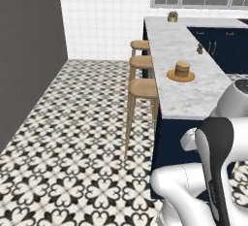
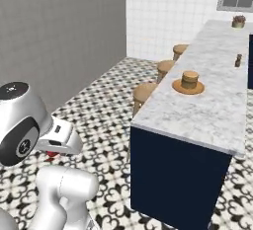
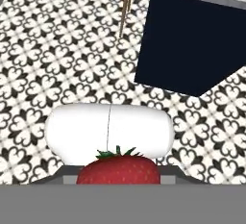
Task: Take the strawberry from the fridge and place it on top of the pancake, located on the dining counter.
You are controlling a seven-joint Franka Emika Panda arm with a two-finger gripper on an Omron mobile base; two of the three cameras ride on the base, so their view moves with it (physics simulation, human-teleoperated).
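1. Far left, right base view: the gripper hangs low beside my arm, over the patterned floor, with a sliver of red showing beneath the hand.
2. Hand view: the strawberry sits at the bottom edge, leafy cap up, pinched between the widely spread fingers (their tips are hidden behind the fruit, so I judge the grip from its position).
3. Centre: three wooden stools line the near side of the dining counter.
4. Right of them, on the marble top: the pancake, a small tan stack on its plate, well apart from the gripper.
5. Risk, as I judge it: the fruit is large and held low; lifting it past the counter edge could knock it loose, and it would drop to the floor.
6. Second risk: a round berry released off-centre may roll off the stack.
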